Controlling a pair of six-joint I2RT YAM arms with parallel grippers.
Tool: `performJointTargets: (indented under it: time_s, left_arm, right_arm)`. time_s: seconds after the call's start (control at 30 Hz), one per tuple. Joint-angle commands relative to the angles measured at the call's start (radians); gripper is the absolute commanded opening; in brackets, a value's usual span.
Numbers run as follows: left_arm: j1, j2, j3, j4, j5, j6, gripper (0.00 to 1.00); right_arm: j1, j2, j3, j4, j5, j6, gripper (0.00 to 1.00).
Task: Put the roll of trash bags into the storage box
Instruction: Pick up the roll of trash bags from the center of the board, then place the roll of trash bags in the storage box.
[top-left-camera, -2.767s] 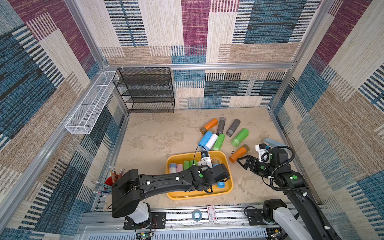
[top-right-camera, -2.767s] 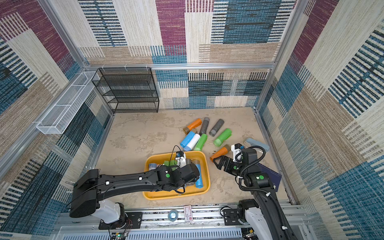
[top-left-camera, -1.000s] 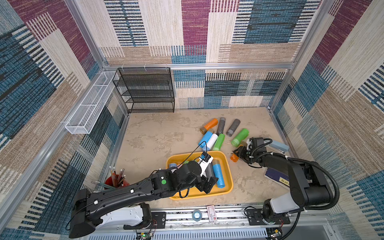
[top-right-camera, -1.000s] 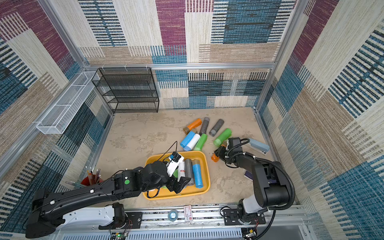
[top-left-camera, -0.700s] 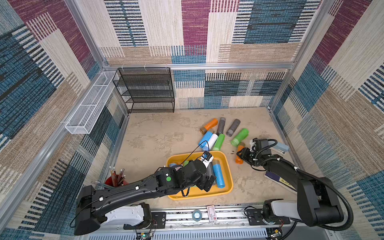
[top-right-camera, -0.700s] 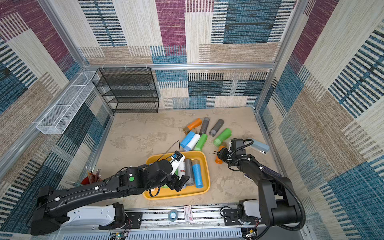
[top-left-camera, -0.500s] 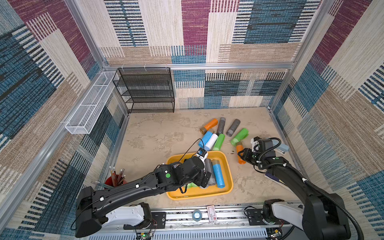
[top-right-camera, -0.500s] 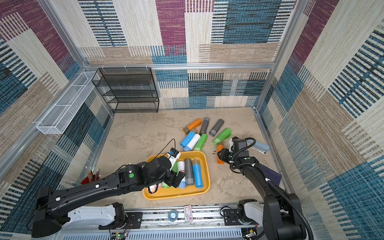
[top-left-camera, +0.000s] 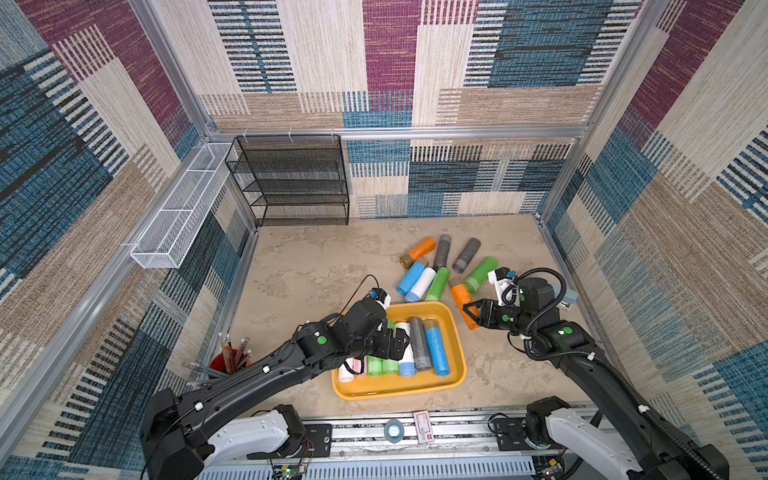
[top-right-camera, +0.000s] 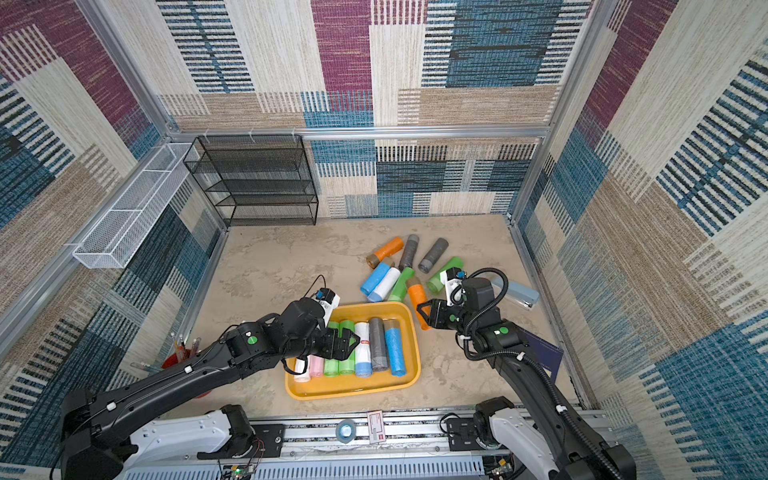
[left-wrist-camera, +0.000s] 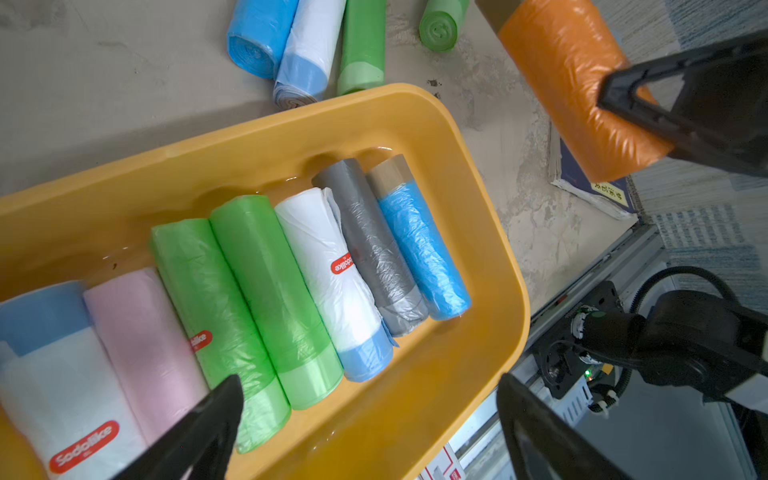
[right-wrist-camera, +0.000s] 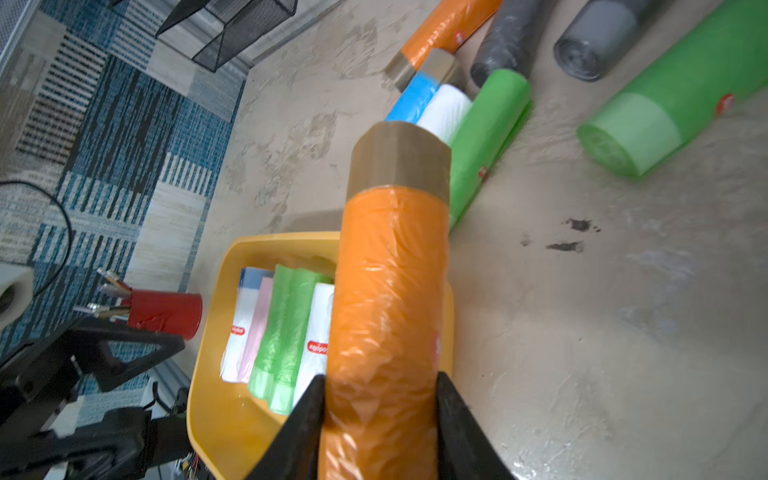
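- The storage box (top-left-camera: 395, 391) already holds seven packed rolls (left-wrist-camera: 324, 257), lying side by side.
- The right end effector (right-wrist-camera: 380, 376) is clamped on both sides of the orange roll of trash bags (right-wrist-camera: 390, 270). The roll hangs just beside the box's rim near a corner, not yet over the inside.
- The left end effector (left-wrist-camera: 368, 384) hovers above the box, jaws spread wide, holding nothing.
- Left to do, by my judgement: carry the orange roll across the rim, then release it.
- Seven loose rolls (top-left-camera: 436, 284) lie on the desk (top-left-camera: 311, 270) beyond the box.
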Motion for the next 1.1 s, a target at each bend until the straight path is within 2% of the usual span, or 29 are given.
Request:
performJointTargets:
  time_s: [0.0, 0.37, 0.57, 0.8, 0.93, 1.07]
  left_arm:
    - [0.019, -0.022, 0.010, -0.091, -0.001, -0.048, 0.96]
    - [0.081, -0.152, -0.017, -0.366, -0.111, -0.098, 0.95]
    - [0.108, -0.184, -0.056, -0.449, -0.184, -0.154, 0.91]
    - [0.146, -0.178, -0.087, -0.463, -0.197, -0.177, 0.89]
    - [0.166, -0.189, -0.098, -0.466, -0.200, -0.173, 0.87]
    - [0.176, -0.181, -0.104, -0.466, -0.200, -0.148, 0.84]
  right_arm:
    - [0.040, -0.021, 0.014, -0.023, -0.007, 0.040, 0.42]
    - [0.258, -0.077, -0.088, 0.022, 0.128, 0.246, 0.41]
    - [0.298, -0.096, -0.126, 0.030, 0.194, 0.297, 0.40]
    - [0.341, -0.042, -0.127, 0.030, 0.261, 0.314, 0.40]
    - [0.363, -0.026, -0.119, -0.007, 0.338, 0.340, 0.39]
    - [0.368, -0.011, -0.120, -0.010, 0.357, 0.347, 0.39]
